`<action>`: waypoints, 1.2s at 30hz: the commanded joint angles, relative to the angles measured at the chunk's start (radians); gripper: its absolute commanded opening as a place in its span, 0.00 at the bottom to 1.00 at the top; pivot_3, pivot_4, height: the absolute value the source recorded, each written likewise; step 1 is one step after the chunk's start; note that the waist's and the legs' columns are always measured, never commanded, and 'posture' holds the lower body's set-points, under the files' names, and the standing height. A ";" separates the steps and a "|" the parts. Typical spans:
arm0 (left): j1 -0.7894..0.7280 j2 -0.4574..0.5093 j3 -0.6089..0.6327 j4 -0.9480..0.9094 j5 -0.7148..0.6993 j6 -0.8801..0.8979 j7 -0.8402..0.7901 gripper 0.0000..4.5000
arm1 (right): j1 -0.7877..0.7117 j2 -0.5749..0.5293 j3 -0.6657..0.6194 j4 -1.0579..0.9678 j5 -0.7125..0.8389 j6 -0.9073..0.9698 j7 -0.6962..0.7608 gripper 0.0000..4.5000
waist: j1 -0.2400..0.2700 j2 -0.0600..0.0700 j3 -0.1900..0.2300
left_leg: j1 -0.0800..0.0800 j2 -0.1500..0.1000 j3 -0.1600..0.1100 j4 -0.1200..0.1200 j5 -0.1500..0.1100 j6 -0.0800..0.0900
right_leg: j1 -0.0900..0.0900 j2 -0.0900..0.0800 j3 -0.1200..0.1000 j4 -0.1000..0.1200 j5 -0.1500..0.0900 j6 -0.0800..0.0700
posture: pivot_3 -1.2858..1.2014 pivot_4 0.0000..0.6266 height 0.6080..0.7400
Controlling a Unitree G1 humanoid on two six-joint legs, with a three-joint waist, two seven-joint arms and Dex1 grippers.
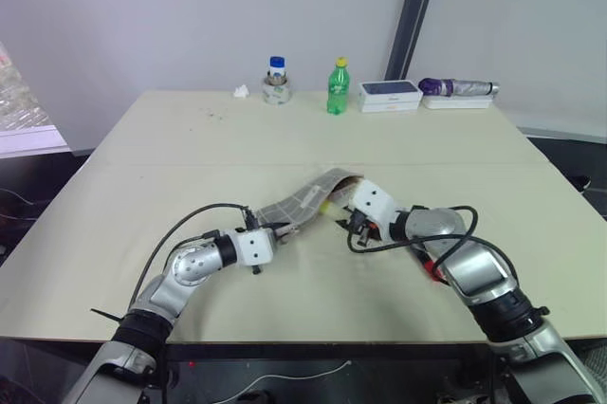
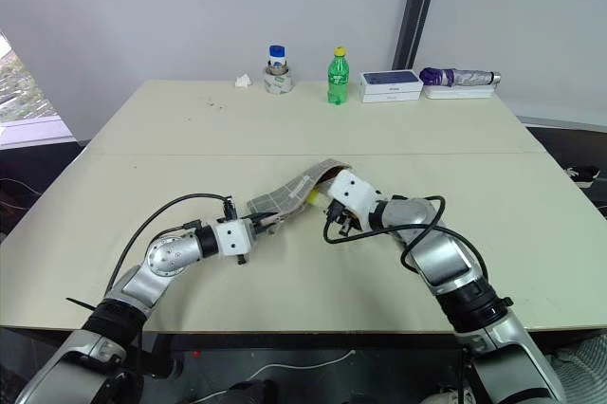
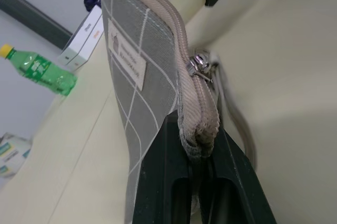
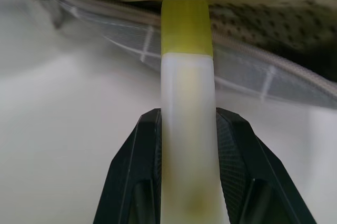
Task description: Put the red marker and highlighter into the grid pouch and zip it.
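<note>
Both grippers meet near the middle of the table, as seen from the head. Left gripper pinches the near end of the grid pouch, which lifts off the tabletop and stretches away from it toward the right gripper. That one clamps the highlighter, whose yellow tip pokes at the pouch's raised far end. A bit of red shows under the right forearm; I cannot tell whether it is the red marker. Well beyond both grippers, along the far edge, stand a small jar, a green bottle, a white box and a folded umbrella, against a pale wall with a dark upright strip.

From the left wrist, the two black fingers are pressed onto the pouch's zipped corner, the zipper pull just ahead of them and the white label on the side.

From the right wrist, black fingers squeeze the highlighter's pale barrel; its yellow cap enters the open mouth of the pouch, and the spotted lining is dark further in.
</note>
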 commanded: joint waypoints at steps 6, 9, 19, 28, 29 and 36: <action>-0.090 0.088 0.089 0.024 -0.172 0.013 -0.136 0.00 | -0.056 -0.048 0.054 0.007 -0.106 -0.121 0.056 0.19 | -0.006 0.000 0.000 | 0.000 0.000 0.000 0.000 0.000 0.000 | -0.001 0.000 0.000 0.000 0.000 0.000 | 0.52 0.24 1.00; -0.107 0.089 0.102 0.049 -0.196 -0.002 -0.151 0.00 | -0.057 -0.052 0.064 0.002 -0.116 -0.156 0.076 0.19 | -0.005 0.000 0.000 | 0.000 0.000 0.000 0.000 0.000 0.000 | -0.001 0.000 0.000 0.000 0.000 0.000 | 0.52 0.24 1.00; -0.091 0.021 0.082 0.024 -0.268 0.022 -0.236 0.00 | -0.088 0.007 0.064 0.015 -0.144 -0.229 0.066 0.19 | -0.005 0.000 0.000 | -0.001 0.000 0.000 0.000 0.000 0.000 | -0.001 0.000 0.000 0.000 0.000 0.000 | 0.52 0.24 1.00; -0.068 0.004 0.088 -0.007 -0.311 0.021 -0.293 0.00 | -0.082 0.020 0.088 0.073 -0.212 -0.452 0.037 0.19 | -0.005 0.000 0.000 | 0.000 0.000 0.000 0.000 0.000 0.000 | -0.001 0.001 0.000 0.000 0.000 0.000 | 0.52 0.24 1.00; -0.069 0.007 0.093 -0.003 -0.311 0.021 -0.295 0.00 | -0.075 0.021 0.086 0.077 -0.207 -0.451 0.045 0.19 | -0.004 0.000 0.000 | 0.000 0.000 0.000 0.000 0.000 0.000 | 0.000 0.001 0.000 0.000 0.000 0.000 | 0.52 0.24 1.00; -0.053 0.035 0.141 0.019 -0.297 0.029 -0.254 0.00 | -0.052 0.026 0.032 0.053 -0.163 -0.447 0.063 0.87 | -0.006 0.000 0.000 | 0.000 0.001 0.000 0.000 0.000 0.000 | -0.001 0.001 0.000 0.000 0.000 0.000 | 0.52 0.24 1.00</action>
